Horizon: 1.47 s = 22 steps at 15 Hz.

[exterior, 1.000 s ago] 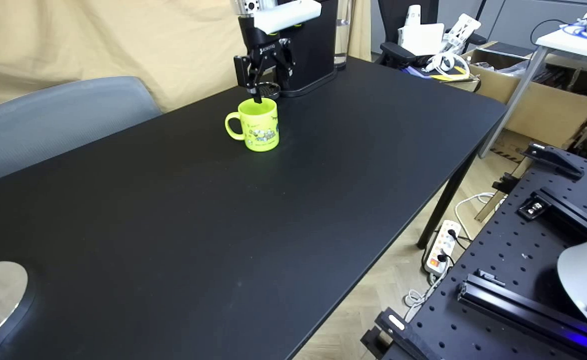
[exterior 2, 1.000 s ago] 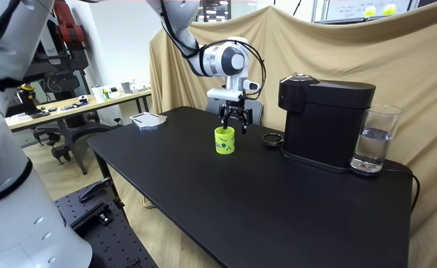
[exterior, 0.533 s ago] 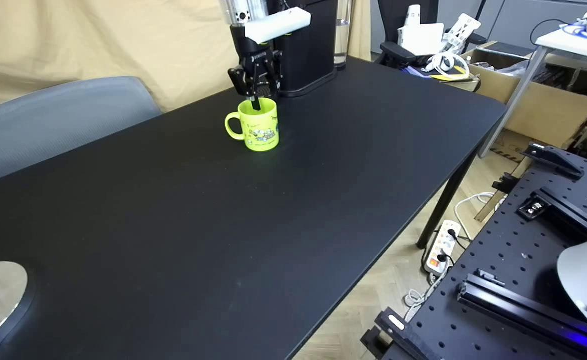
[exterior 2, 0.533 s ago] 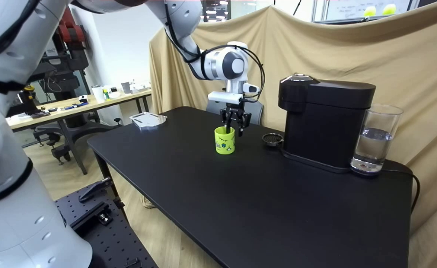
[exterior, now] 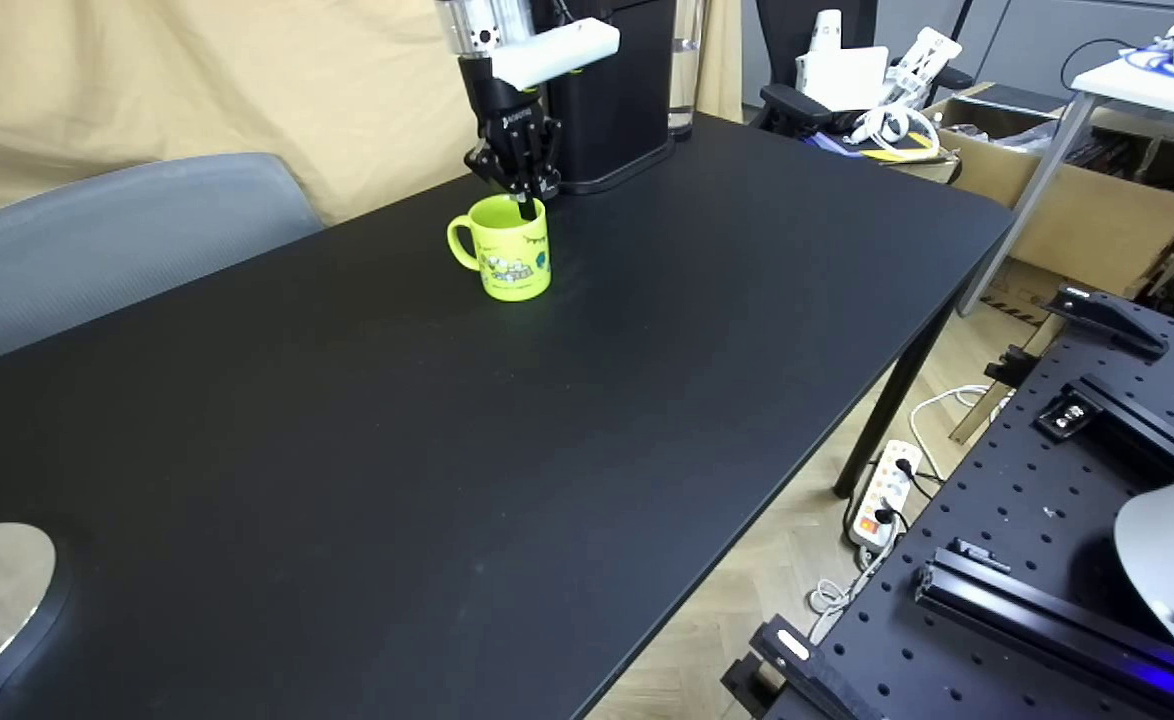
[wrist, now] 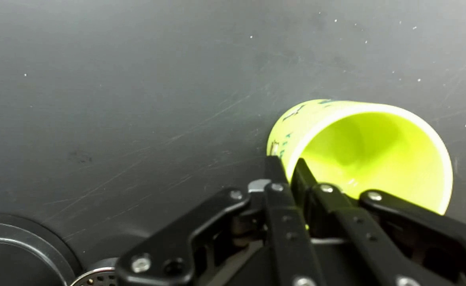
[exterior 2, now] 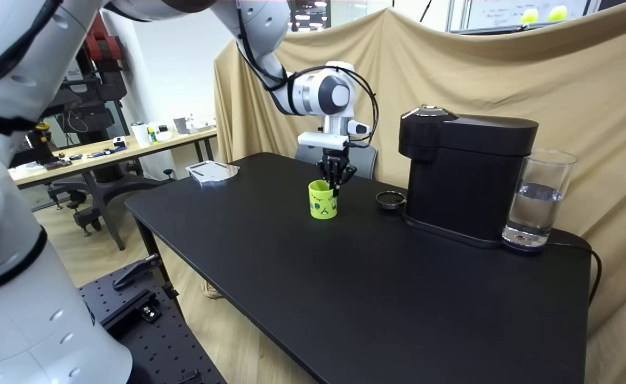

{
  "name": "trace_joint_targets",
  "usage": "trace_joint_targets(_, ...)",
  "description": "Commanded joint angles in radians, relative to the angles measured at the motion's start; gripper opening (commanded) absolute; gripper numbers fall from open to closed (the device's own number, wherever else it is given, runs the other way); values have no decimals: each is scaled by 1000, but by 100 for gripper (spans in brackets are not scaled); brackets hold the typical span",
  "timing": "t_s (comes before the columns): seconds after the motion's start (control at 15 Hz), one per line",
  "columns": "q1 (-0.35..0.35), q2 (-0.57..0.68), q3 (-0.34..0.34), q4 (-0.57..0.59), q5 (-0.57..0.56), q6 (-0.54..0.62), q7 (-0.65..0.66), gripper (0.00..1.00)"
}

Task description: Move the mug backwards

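Slightly turned and shifted since half a second ago, the lime mug [exterior: 511, 258] sits on the counter [exterior: 367, 470], apart from the coffee machine [exterior 2: 467, 176]; the gripper [wrist: 290, 171] now pinches its wall, one finger inside, one outside.

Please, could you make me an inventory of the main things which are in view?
main table: 1, black, centre
mug: 1, lime, on or just above the table
coffee machine: 1, black, on the table
grate: 1, dark, by the coffee machine
container: 1, clear, beside the coffee machine
power strip: 1, white, on the floor
cloth: 1, tan, behind the table
chairs: at least 2, blue-grey and black, background
arm: 1, white, above the table
end effector: 1, black, closed on the mug's wall
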Motion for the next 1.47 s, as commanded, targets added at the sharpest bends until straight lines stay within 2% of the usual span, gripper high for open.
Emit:
trace_joint_targets(0.0, -9, -6, 9, 16, 10, -35, -42, 1)
trace_joint_targets(0.4, 0, -92, 10, -73, -7, -37, -80, 2)
trace_joint_targets(0.67, 2, -187, 30, -194, -4, -16, -113, 2)
trace_joint_targets(0.93, 16, -259, 32, -314, -13, 12, -94, 2)
trace_joint_targets(1.4, 21, -282, 18, -470, -9, 196, -42, 2)
